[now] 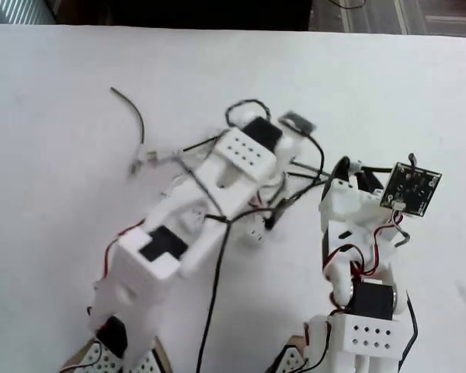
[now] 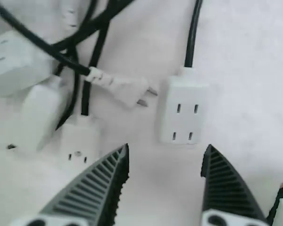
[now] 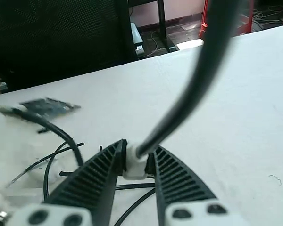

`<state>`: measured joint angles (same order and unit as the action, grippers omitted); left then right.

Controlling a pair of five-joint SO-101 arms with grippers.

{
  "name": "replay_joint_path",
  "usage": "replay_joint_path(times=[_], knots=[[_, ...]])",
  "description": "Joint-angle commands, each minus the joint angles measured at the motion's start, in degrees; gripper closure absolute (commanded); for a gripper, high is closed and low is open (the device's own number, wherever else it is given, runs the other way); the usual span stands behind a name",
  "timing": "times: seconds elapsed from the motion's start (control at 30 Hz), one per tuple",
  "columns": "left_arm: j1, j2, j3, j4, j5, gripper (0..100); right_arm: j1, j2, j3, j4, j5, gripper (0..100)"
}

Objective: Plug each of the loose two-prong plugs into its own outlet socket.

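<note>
My left gripper (image 2: pixel 166 149) is open and hovers just short of a white outlet socket (image 2: pixel 184 115) that has two pairs of slots and a black cord. A loose white two-prong plug (image 2: pixel 127 89) lies beside it, its prongs pointing toward that socket. A second white socket (image 2: pixel 78 141) lies close to one finger (image 2: pixel 106 181), with other white blocks (image 2: pixel 37 113) farther off. My right gripper (image 3: pixel 137 153) is shut on the white end of a plug (image 3: pixel 132 162), whose thick black cord (image 3: pixel 198 70) rises away from it. In the high view the left arm (image 1: pixel 217 186) reaches to mid-table and the right arm (image 1: pixel 357 233) stands beside it.
Black cords (image 2: pixel 75 42) cross over the sockets in a tangle. A small circuit board (image 1: pixel 295 122) lies beyond the arms, and a loose bent wire (image 1: pixel 132 109) lies at the left. The table's far edge (image 1: pixel 217 27) runs along the back, with a dark chair (image 3: pixel 61 33) behind.
</note>
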<state>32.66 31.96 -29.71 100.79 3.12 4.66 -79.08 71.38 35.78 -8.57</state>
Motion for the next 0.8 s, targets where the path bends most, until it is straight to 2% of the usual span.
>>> replay_joint_path(times=[0.0,0.23,0.47,0.57,0.63,0.77], knots=[[-4.97,-10.59,-0.79,1.14,-0.97,75,0.04,-1.01,-1.76,-0.66,0.35,97.8],[-6.81,-15.87,8.35,0.88,-5.36,75,-0.04,-1.01,-1.76,-0.66,0.35,97.8],[0.48,-15.96,19.43,-9.41,-5.45,86,-0.04,-1.01,-1.76,-0.66,0.35,97.8],[2.07,-16.22,22.07,-12.13,-5.36,86,-0.04,-1.01,-1.76,-0.48,0.35,97.8],[1.36,-16.40,22.07,-11.87,-5.36,86,-0.04,-1.01,-2.02,0.66,0.53,97.8],[-4.44,-20.79,23.38,-11.69,-5.19,87,-1.10,-1.01,-2.11,1.01,5.71,97.9]])
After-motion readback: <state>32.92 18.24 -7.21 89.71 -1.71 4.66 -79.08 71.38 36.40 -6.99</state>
